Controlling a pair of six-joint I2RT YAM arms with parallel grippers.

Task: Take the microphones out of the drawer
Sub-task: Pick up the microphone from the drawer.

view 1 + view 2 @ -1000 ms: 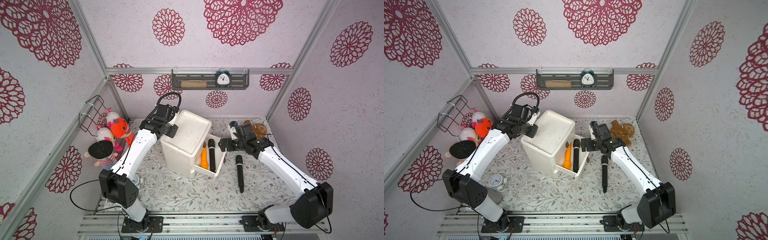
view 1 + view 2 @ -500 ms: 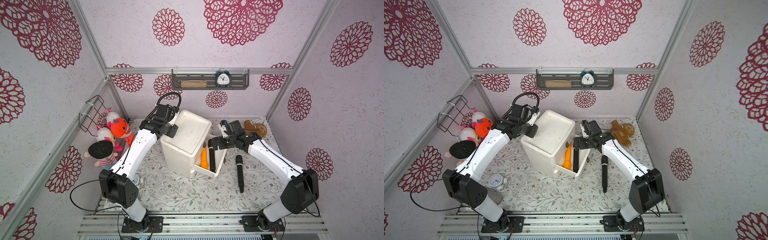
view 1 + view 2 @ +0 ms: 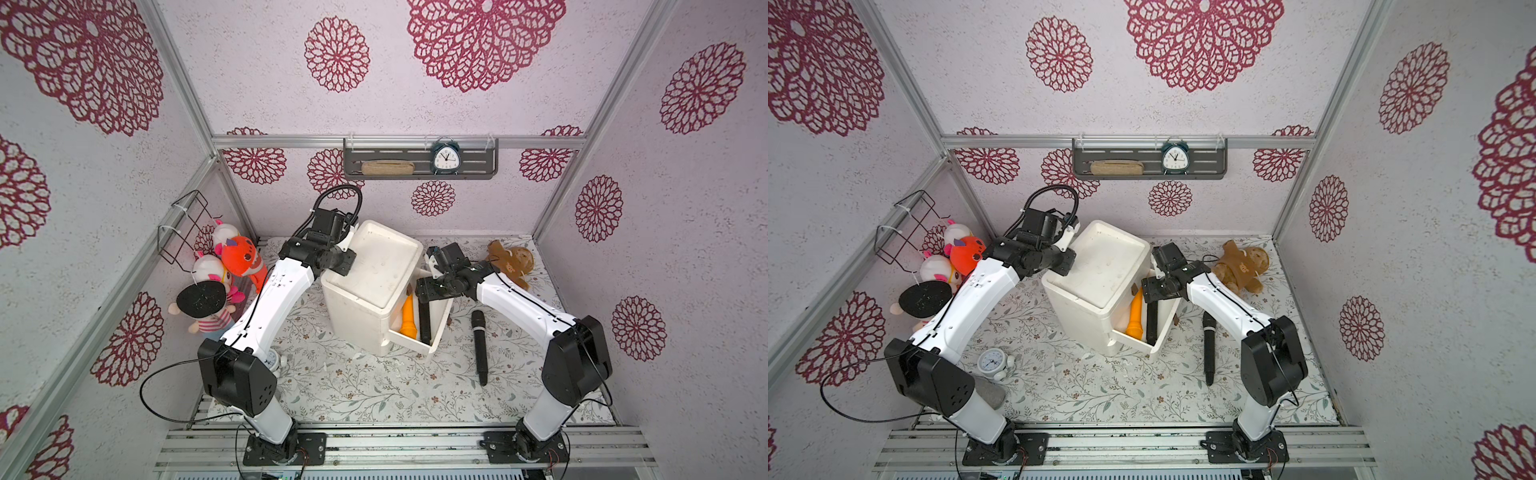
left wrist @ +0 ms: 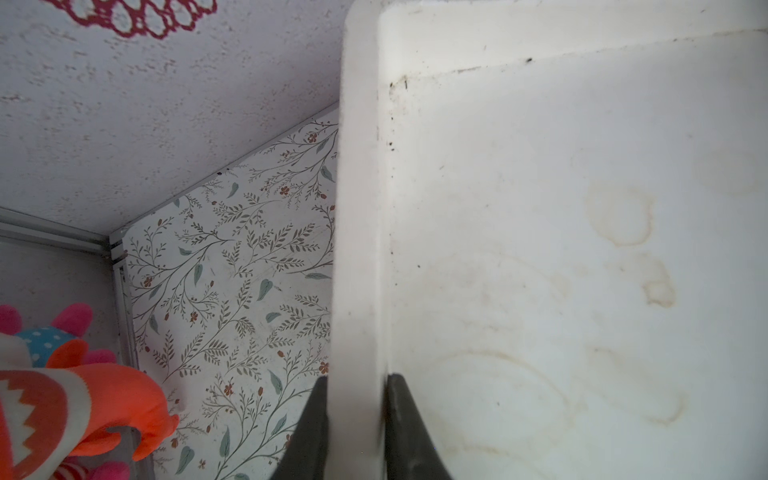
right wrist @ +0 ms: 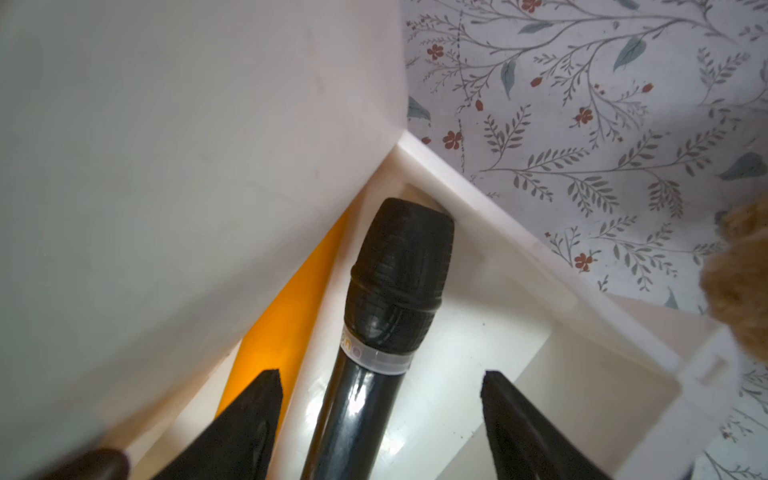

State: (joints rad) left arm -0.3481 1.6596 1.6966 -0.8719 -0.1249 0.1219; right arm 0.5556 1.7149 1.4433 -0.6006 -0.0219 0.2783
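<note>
Top views both show the black microphone [image 3: 424,322] lying in the open drawer [image 3: 409,348], under the right gripper [image 3: 426,296]. Left wrist: the left gripper [image 4: 355,378] pinches the rim of the white box [image 4: 357,208]. Right wrist: the right gripper's fingers [image 5: 249,419] stand spread on each side of the microphone [image 5: 395,291], not touching it.

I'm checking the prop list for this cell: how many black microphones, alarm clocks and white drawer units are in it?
Black microphones: 2 (drawer microphone, table microphone)
Alarm clocks: 2 (shelf clock, table clock)
White drawer units: 1 (drawer unit)
Total: 5
</note>
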